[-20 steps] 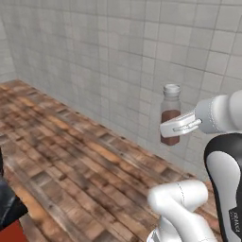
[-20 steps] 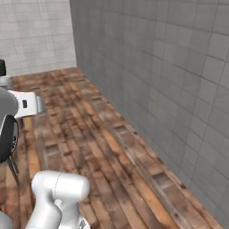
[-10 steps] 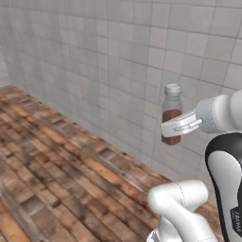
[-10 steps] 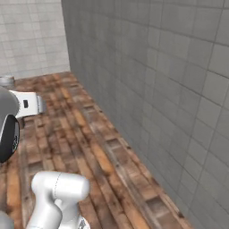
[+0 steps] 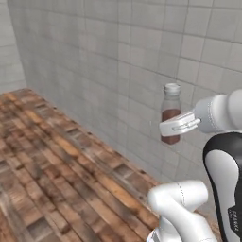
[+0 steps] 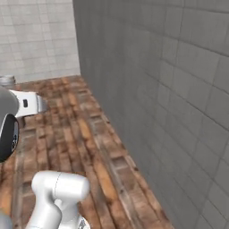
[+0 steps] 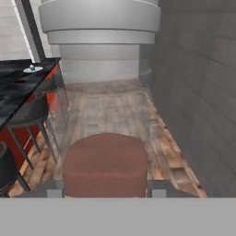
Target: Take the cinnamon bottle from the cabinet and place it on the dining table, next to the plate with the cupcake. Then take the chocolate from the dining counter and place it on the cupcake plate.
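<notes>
Reddish-brown cinnamon bottle (image 5: 171, 113) upright, clamped between fingers of gripper (image 5: 176, 125), carried mid-transfer above wood floor. Dining table (image 7: 18, 87) ahead-left of gripper, plate (image 7: 33, 69) on it. Next, judged: approach, set bottle beside plate.

My cinnamon bottle (image 5: 171, 113) is up in the air.
It stands straight, grey cap on top, brown powder inside. Far off I see the black worktop (image 7: 20, 85) with the small white plate (image 7: 33, 69).
</notes>
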Controlling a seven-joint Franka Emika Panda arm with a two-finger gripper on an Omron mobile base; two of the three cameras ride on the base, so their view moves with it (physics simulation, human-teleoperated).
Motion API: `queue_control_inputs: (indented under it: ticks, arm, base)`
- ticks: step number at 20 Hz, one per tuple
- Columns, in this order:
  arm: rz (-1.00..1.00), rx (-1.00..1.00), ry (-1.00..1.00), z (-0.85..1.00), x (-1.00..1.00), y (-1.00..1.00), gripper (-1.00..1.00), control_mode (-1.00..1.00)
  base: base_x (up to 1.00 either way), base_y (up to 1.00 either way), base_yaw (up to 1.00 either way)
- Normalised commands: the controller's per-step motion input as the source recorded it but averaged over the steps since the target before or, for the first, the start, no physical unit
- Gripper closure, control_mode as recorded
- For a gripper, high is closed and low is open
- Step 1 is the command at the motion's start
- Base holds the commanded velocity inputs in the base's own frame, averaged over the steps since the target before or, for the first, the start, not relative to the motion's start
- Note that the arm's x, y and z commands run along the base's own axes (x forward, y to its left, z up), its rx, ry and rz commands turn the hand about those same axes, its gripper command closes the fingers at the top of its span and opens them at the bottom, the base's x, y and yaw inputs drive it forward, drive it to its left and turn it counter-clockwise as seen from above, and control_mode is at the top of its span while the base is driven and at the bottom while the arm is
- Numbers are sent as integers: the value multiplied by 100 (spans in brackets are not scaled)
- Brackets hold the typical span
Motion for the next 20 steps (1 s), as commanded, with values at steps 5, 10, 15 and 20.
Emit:
queue_control_inputs:
  ticks: [5,10,15,20]
  arm:
    - [0,0,0,0,0,0,100,100]
    - [0,0,0,0,0,0,100,100]
    - [0,0,0,0,0,0,100,100]
    - [0,0,0,0,0,0,100,100]
  base:
    - [100,0,49]
    - [100,-2,51]
    - [100,-12,48]
    - [100,-25,45]
